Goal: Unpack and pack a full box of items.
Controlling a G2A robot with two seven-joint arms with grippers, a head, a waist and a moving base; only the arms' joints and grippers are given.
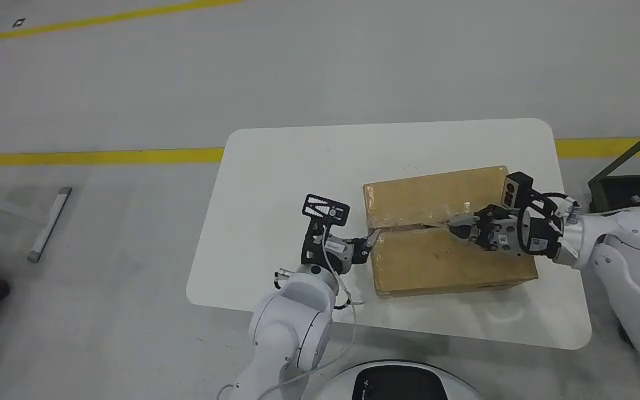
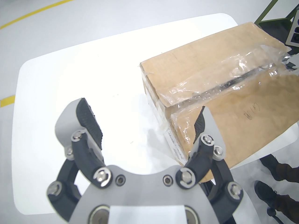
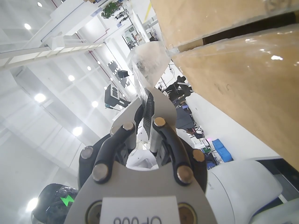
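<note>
A brown cardboard box [image 1: 440, 270] lies on the white table [image 1: 290, 180], its top seam covered with clear tape [image 2: 224, 80]. My right gripper [image 3: 147, 94] sits over the middle of the box top [image 1: 467, 228], shut on a crumpled strip of tape [image 3: 147, 64] lifted off the seam. The flaps show a dark gap [image 3: 245, 30] where the tape has come away. My left gripper [image 2: 142, 104] is open at the box's left end by the seam [image 1: 365, 243]. One of its fingers [image 2: 201, 122] is in front of the box, the other [image 2: 86, 115] over the bare table.
The table's left half [image 2: 77, 75] is bare and free. A green metal frame [image 1: 615, 170] stands just off the table's right edge. Yellow lines [image 1: 110, 156] run across the grey floor, and a grey bar [image 1: 50, 222] lies on the floor far left.
</note>
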